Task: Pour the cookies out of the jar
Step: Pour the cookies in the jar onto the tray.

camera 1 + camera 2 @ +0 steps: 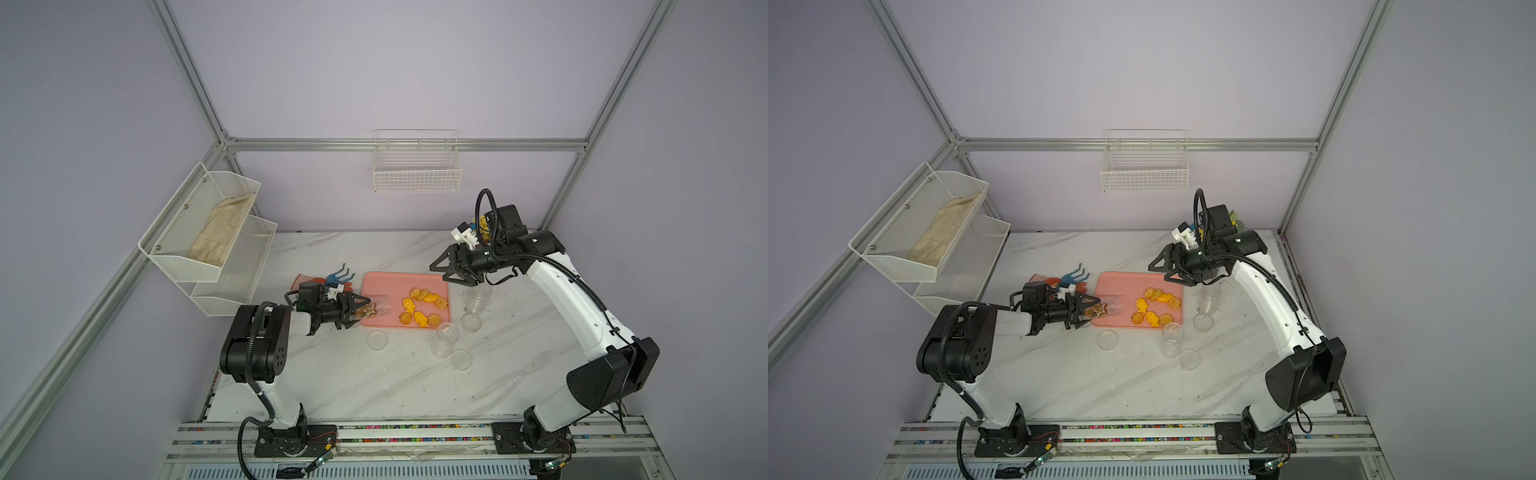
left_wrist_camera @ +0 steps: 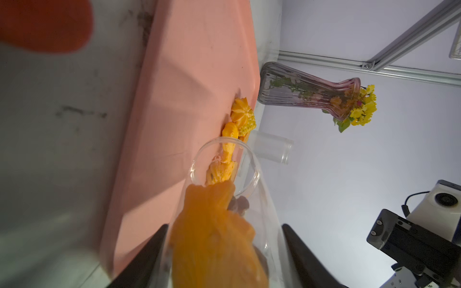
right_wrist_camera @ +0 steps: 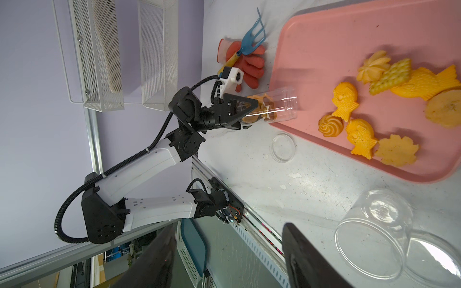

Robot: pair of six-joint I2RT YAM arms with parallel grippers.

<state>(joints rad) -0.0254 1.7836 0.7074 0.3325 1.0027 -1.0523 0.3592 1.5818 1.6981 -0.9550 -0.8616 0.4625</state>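
Cookies (image 1: pixel 368 311) sit back in the jar (image 1: pixel 382 309). Left claw (image 1: pixel 362 311) clamps it near level over the tray (image 1: pixel 382 286) edge. That flat, they could stick. Right claw (image 1: pixel 438 272) wide, empty.

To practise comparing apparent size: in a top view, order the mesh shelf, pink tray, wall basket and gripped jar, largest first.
1. mesh shelf
2. pink tray and wall basket: look alike, left unranked
3. jar
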